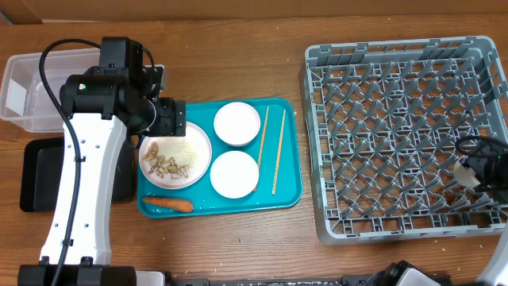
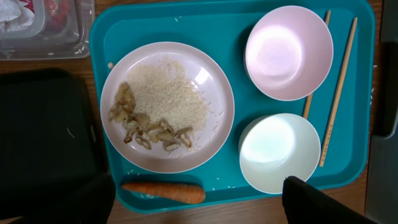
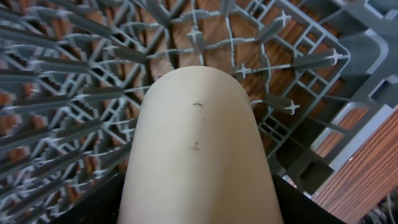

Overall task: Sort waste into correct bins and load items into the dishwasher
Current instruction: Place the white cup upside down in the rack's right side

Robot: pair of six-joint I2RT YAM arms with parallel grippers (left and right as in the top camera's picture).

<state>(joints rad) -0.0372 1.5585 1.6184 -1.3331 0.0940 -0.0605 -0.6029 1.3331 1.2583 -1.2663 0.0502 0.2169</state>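
On the teal tray, the round white plate (image 2: 166, 106) carries white rice (image 2: 165, 96) and brownish bits (image 2: 146, 127). An orange sausage-like stick (image 2: 165, 191) lies in front of it. Two white bowls (image 2: 288, 51) (image 2: 280, 152) and a pair of chopsticks (image 2: 337, 93) sit to the right. My left gripper (image 1: 171, 117) hangs open above the plate's left side, empty, its dark fingers (image 2: 311, 199) framing the tray's front edge. My right gripper (image 3: 199, 214) is shut on a white cup (image 3: 199, 149), held over the near right corner of the grey dish rack (image 1: 397, 127).
A clear tub (image 1: 24, 87) stands at the back left, with a red wrapper (image 2: 59, 12) and crumpled white paper (image 2: 15, 15) in it. A black tray (image 1: 40, 179) lies in front of it, left of the teal tray (image 1: 290, 171). Bare wood runs along the table's front.
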